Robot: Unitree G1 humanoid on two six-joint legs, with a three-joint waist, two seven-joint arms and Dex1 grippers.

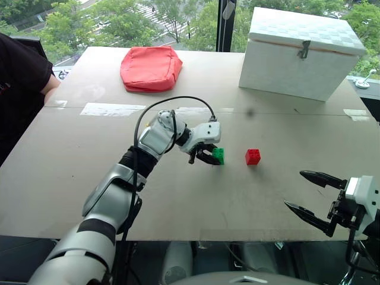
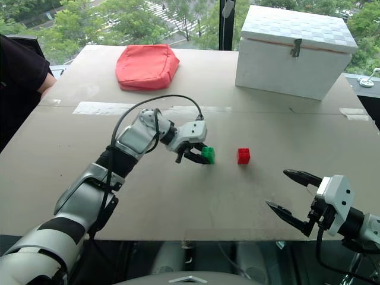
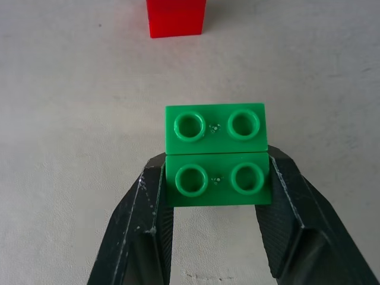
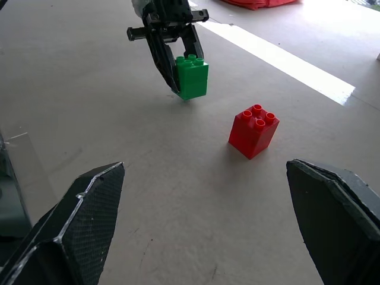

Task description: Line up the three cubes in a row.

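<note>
- Cubes first: I see two on the brown table (image 1: 71,178), with the green cube (image 1: 219,155) clamped in my left gripper (image 1: 209,155) near the middle.
- Nearest me, my right gripper (image 1: 306,193) hangs at the table's front right edge with its fingers spread wide, holding nothing.
- Red cube (image 1: 253,157) stands free just right of the green one, with a gap between them.
- Farther back lie a red cushion (image 1: 151,68) and a white box (image 1: 303,53).
- At the far left, a person's arm (image 1: 24,77) rests by the table.

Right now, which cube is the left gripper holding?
The green cube, clamped between the left gripper's fingers. The red cube stands free on the table beside it, untouched.
</note>
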